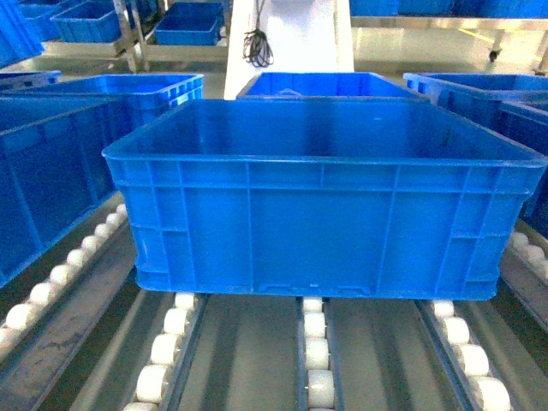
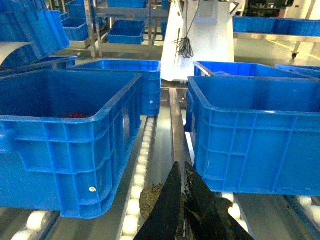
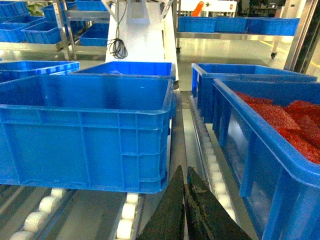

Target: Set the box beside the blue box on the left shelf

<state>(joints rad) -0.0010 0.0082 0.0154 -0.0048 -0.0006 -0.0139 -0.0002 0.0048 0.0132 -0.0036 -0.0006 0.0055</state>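
- Grey roller tracks of the left shelf (image 1: 317,342) fill the foreground, with rows of small white rollers running away from the camera; a pale concrete floor and further racks of blue crates are seen beyond.
- The box (image 1: 321,210) is seen resting on the rollers at the middle of the head view, upright and open-topped, with one ribbed side wall turned square to the camera.
- Its long axis is laid across the tracks, left to right in the head view; three roller rows are seen emerging from under its near wall.
- Its interior is seen as bare blue plastic.
- A neighbouring blue crate (image 1: 38,180) is seen just beside the box on the left, with a narrow gap between the two walls; dark red contents are glimpsed inside it in the left wrist view.
- On the right, a crate of red pieces (image 3: 280,145) is seen near the box, apart from it across a roller row.
- Three more blue crates are counted behind the box in the head view.
- A white column (image 1: 291,34) with a coiled black cable hung on it is seen behind the shelf.
- The left gripper (image 2: 184,200) is seen low between the two crates, its dark jaws pressed together on nothing.
- The right gripper (image 3: 185,205) is likewise seen with jaws pressed together, clear of the box.
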